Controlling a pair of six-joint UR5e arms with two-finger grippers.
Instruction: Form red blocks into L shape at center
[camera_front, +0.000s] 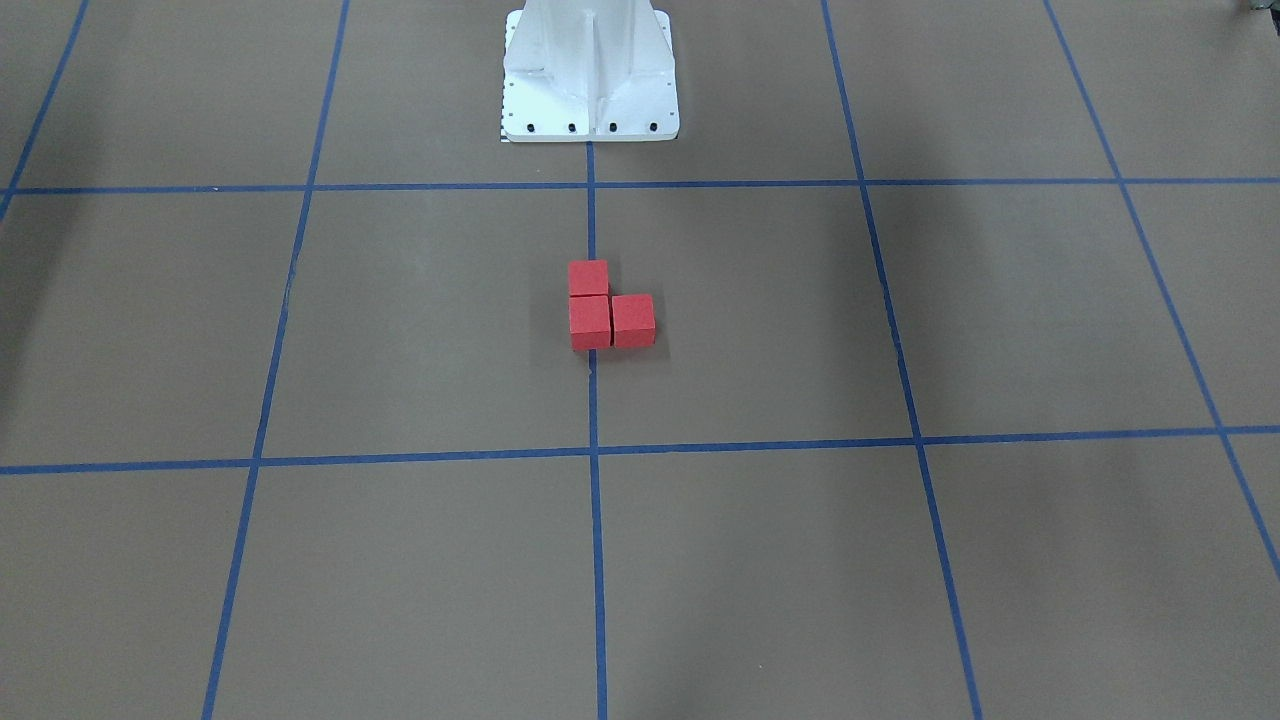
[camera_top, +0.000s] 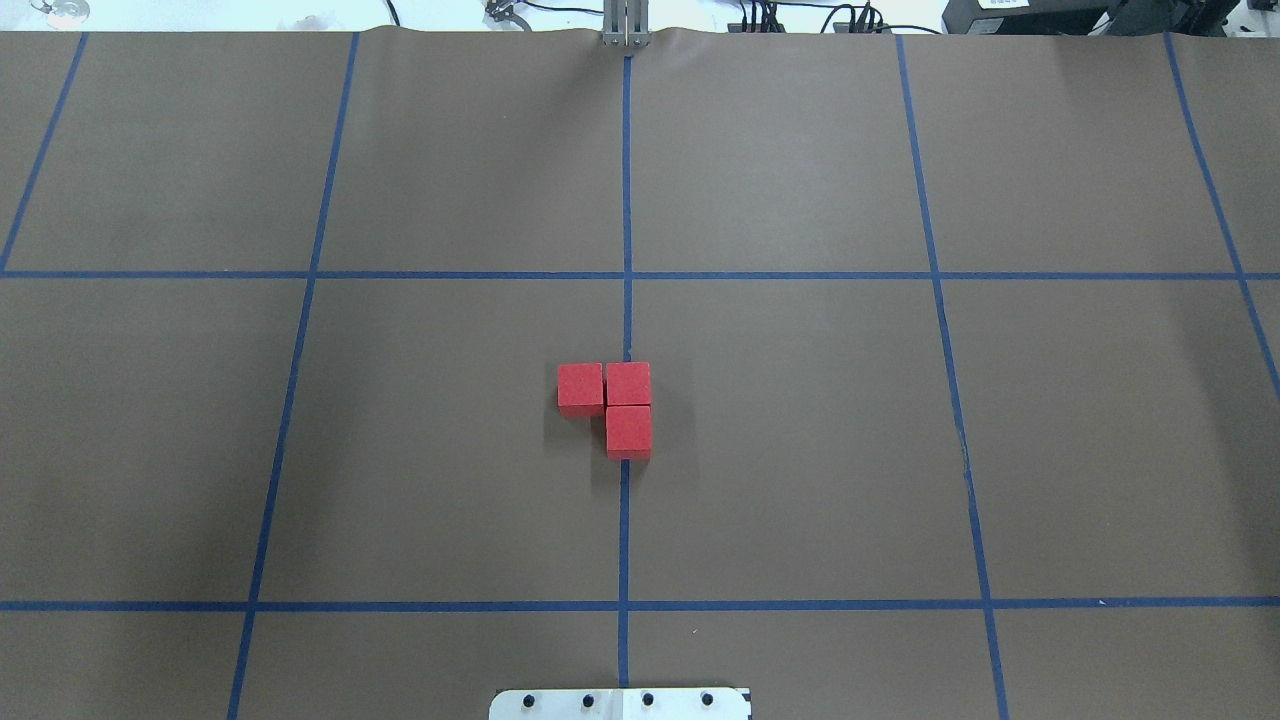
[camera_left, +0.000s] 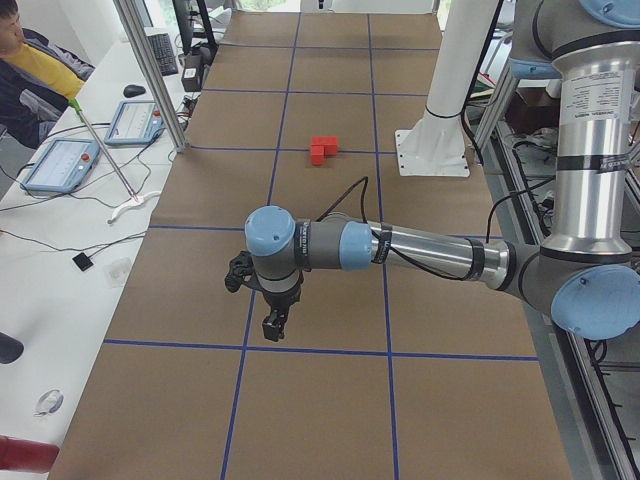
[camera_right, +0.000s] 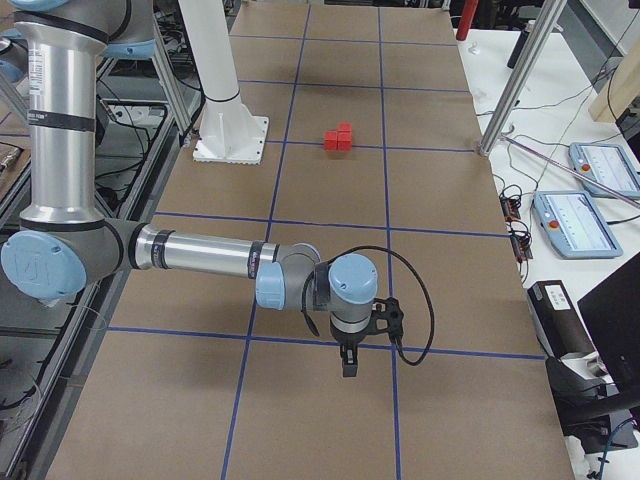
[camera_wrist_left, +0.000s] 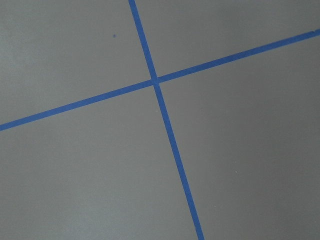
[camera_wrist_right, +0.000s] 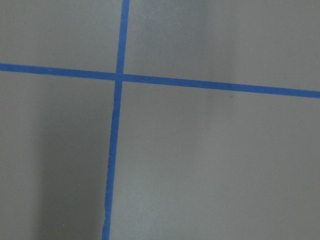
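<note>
- The left gripper (camera_left: 272, 325) hangs over the brown floor (camera_left: 330, 400), well off to the robot's left of the blocks. Its fingers point down above a blue tape line. Only the side camera catches it, so I cannot tell whether its jaws are apart or together. Its wrist camera shows just floor and a tape crossing (camera_wrist_left: 155, 80).
- The red blocks (camera_front: 590, 320) sit at the center (camera_top: 626, 330) of the table — three cubes pushed together into an L, lying free on the floor.
- In the overhead view, the leftmost cube (camera_top: 580, 387) lies just left of the middle tape line (camera_top: 624, 540), flush against the corner cube (camera_top: 628, 384), which sits on that line.
- The third cube (camera_top: 628, 430) is also on the line. It touches the corner cube on the side nearer the robot's white base plate (camera_top: 620, 703).
- The right gripper (camera_right: 347, 365) hangs over the floor well off to the robot's right of the blocks, fingers down. It too shows only in a side view, so I cannot tell whether it is parted or closed. Its wrist camera sees floor and another tape crossing (camera_wrist_right: 119, 76).
</note>
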